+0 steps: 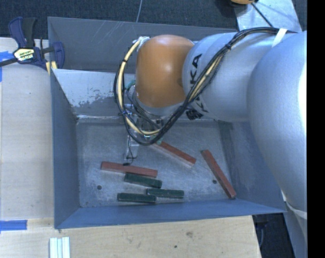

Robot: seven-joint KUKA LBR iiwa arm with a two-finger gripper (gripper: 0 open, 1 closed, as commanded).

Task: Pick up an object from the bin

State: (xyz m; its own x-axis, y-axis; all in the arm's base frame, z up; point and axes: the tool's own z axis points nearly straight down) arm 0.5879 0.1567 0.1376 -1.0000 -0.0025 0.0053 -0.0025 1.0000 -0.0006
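Note:
My gripper (131,156) reaches down under the orange wrist cover, its thin fingertips just above the left half of a reddish-brown flat stick (129,169) lying across the bin floor. Right below that stick lies a short dark green stick (143,180). The fingertips sit close together, with nothing seen between them.
Two more dark green sticks (136,198) (165,193) lie near the bin's front wall. Another reddish-brown stick (176,153) lies slanted right of the gripper, and a further one (218,173) slants by the right wall. The arm covers the bin's back right.

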